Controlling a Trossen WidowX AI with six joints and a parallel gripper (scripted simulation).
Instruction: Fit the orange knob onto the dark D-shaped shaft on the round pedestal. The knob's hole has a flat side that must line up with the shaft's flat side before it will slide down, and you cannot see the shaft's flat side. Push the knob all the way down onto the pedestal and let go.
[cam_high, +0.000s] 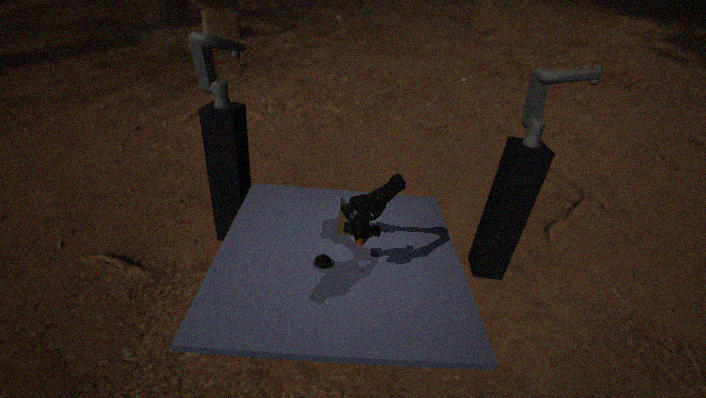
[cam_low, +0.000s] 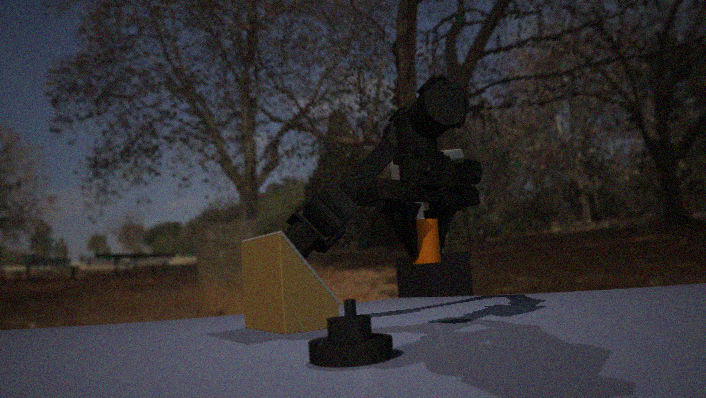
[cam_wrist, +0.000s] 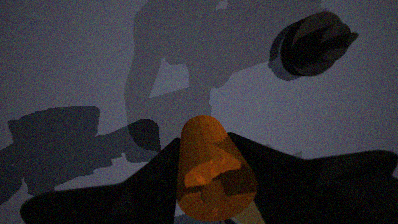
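Observation:
The orange knob (cam_high: 360, 242) (cam_low: 428, 241) (cam_wrist: 212, 175) is held between the fingers of my gripper (cam_low: 428, 250) (cam_wrist: 203, 139), in the air above the table. In the exterior view it looks nearly upright with a slight tilt. My gripper is shut on it. The dark round pedestal (cam_high: 324, 261) (cam_low: 350, 350) (cam_wrist: 315, 45) stands on the table, apart from the knob, to its left in the top and exterior views and at the upper right in the wrist view. Its thin shaft (cam_low: 350, 307) stands up bare from the top. The shaft's flat side and the knob's hole cannot be made out.
A yellow wedge-shaped block (cam_high: 341, 223) (cam_low: 264, 285) stands behind and left of the pedestal in the exterior view, close to my arm's lower part. The bluish table (cam_high: 260, 320) (cam_low: 100, 360) carries the arm's shadows. Two grey arms on dark pillars (cam_high: 227, 170) (cam_high: 510, 210) stand beyond the table.

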